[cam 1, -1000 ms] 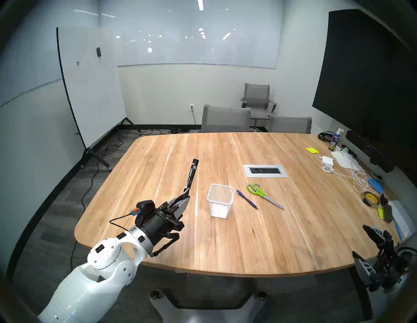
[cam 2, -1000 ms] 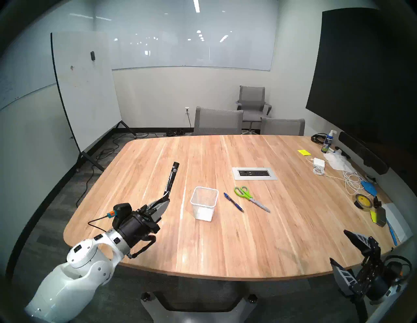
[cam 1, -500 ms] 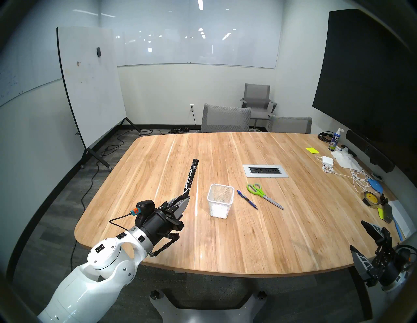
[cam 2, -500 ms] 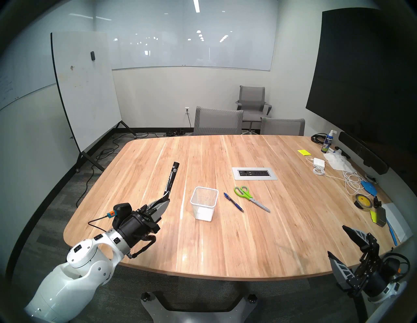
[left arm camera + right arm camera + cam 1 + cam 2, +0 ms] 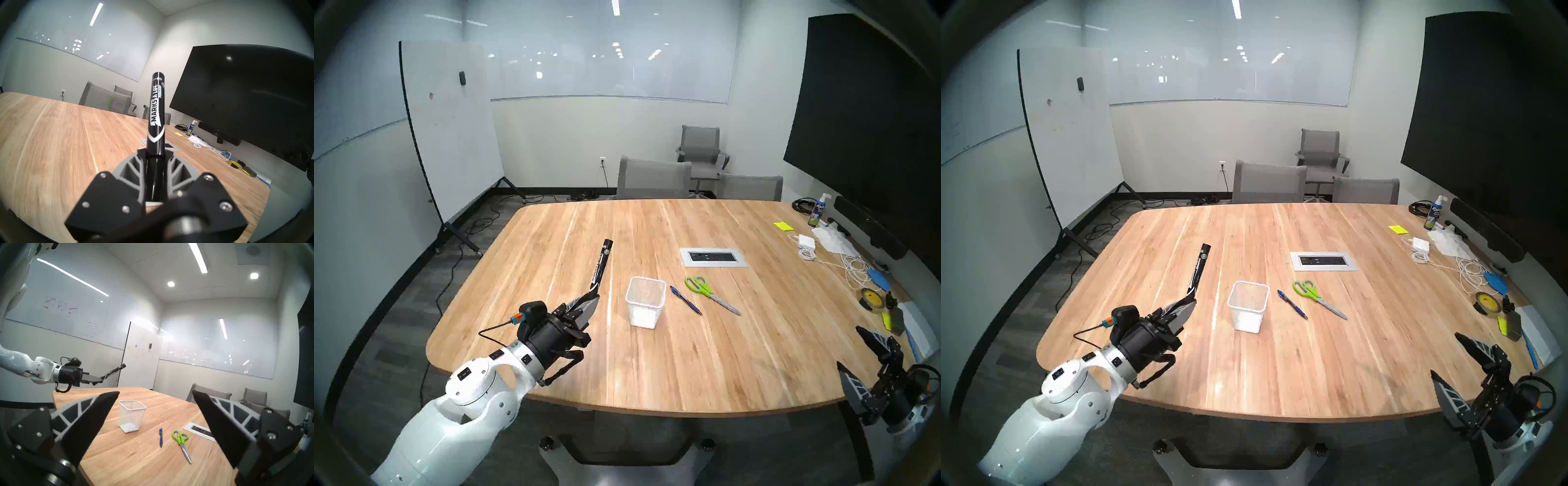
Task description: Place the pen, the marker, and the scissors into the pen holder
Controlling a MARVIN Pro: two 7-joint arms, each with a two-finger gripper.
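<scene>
Marker (image 5: 601, 265) aloft, clear of pen holder (image 5: 644, 302)

The left arm (image 5: 466, 400) reaches from the near left over the table edge, its gripper (image 5: 590, 298) level and closed tight on something. The right gripper (image 5: 850, 349) stays at the near right corner, jaws wide apart, holding nothing, pointing slightly up toward the far left.
</scene>
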